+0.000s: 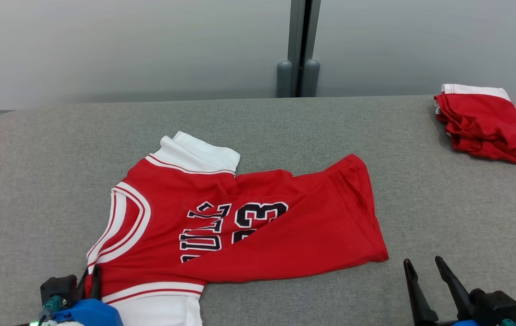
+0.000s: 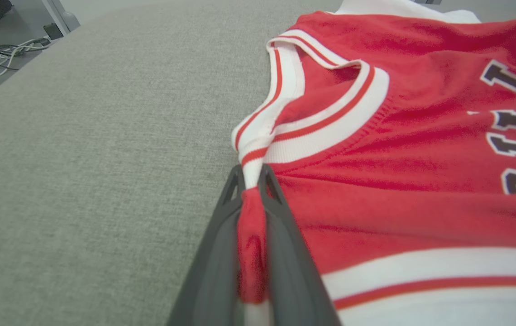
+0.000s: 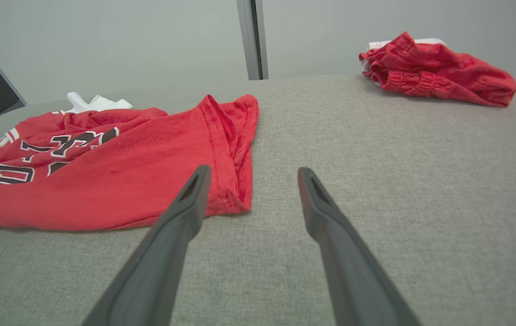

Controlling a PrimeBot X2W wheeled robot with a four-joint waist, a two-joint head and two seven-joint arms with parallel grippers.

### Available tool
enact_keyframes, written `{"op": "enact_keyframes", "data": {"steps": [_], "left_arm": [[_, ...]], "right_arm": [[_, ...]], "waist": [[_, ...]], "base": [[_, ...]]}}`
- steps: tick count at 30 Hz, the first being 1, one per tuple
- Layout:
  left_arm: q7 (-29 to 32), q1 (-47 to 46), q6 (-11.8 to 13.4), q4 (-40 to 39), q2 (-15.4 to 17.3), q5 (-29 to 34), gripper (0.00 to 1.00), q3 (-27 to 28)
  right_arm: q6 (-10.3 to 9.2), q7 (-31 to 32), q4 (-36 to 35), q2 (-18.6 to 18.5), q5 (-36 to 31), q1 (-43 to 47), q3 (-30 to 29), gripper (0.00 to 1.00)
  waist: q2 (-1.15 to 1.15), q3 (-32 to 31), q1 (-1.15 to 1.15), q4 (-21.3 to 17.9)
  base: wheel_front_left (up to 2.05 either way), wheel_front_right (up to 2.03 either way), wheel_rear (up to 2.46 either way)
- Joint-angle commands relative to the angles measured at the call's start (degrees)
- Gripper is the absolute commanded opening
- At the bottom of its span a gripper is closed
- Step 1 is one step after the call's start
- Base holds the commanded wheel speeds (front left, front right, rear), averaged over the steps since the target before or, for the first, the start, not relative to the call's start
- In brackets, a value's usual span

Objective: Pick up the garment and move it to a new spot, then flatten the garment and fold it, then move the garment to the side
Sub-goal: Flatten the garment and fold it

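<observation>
The garment is a red jersey with white trim and black lettering, lying partly folded over itself on the grey table. My left gripper is at the jersey's near left edge, shut on a pinch of red cloth by the striped neckline trim, seen close in the left wrist view. My right gripper stands open just off the jersey's near right corner, nothing between its fingers; in the right wrist view the jersey's hem lies by the left finger.
A second red garment, bunched up with a white band, sits at the table's far right corner. A grey post stands behind the table. Cables lie on the floor beyond the table's left edge.
</observation>
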Motion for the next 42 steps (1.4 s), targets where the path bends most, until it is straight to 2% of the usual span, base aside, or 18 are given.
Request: {"op": "enact_keyframes", "data": {"steps": [1, 5, 6, 7, 11, 19, 24, 35, 42], "left_arm": [[-0.07, 0.93, 0.82, -1.53, 0.69, -0.31, 0.00, 0.89], [-0.10, 2.49, 2.49, -4.92, 0.68, -0.40, 0.00, 1.69], [-0.10, 3.20, 2.93, -6.72, 0.74, -0.04, 0.55, 1.82], [-0.11, 3.67, 2.90, -7.47, 0.47, -0.07, 1.00, 1.79], [-0.12, 5.56, 2.42, -13.16, -0.59, 0.08, 1.00, 1.81], [-0.12, 12.39, 1.39, -32.21, -3.63, 0.57, 1.00, 3.77], [-0.12, 15.88, 0.62, -40.16, -5.42, 1.56, 1.00, 3.13], [-0.12, 20.00, 0.14, -45.21, -6.40, 3.17, 1.00, 0.57], [-0.13, 20.97, 1.61, -44.92, -6.46, 4.20, 1.00, 0.62]], "right_arm": [[0.03, -0.18, 0.30, -0.38, 0.21, 0.66, -0.21, 1.00], [0.03, -0.18, 1.04, -0.53, 0.45, 1.08, -0.40, 1.00], [0.03, -0.18, 1.35, -0.49, 0.48, 1.26, -0.28, 1.00], [0.03, -0.18, 1.52, -0.41, 0.48, 1.33, -0.12, 1.00], [0.03, -0.18, 2.02, -0.51, 0.66, 1.21, 0.72, 1.00], [0.03, -0.18, 0.51, -0.91, 1.25, 0.62, 1.47, 1.00], [0.03, -0.18, -1.36, -0.62, 1.31, 0.46, 1.35, 1.00], [0.02, -0.18, -4.55, 0.34, 0.48, 1.97, 1.13, 1.00], [0.03, -0.18, -5.45, 1.04, -0.10, 3.26, 0.77, 1.00]], "waist": [[0.00, -0.15, 0.00, 0.14], [0.00, -0.57, 0.00, 0.38], [0.00, -0.78, 0.00, 0.45], [0.00, -0.90, 0.00, 0.46], [0.00, -1.29, 0.00, 0.47], [0.00, -1.74, 0.00, 0.84], [0.00, -2.22, 0.00, 0.85], [0.00, -4.21, 0.00, -0.08], [0.00, -4.58, 0.00, -0.19]], "base": [[0.00, 0.00, 0.00], [0.00, 0.00, 0.00], [0.00, 0.00, 0.00], [0.00, 0.00, 0.00], [0.00, 0.00, 0.00], [0.00, 0.00, 0.00], [0.00, 0.00, 0.00], [0.00, 0.00, 0.00], [0.00, 0.00, 0.00]]}}
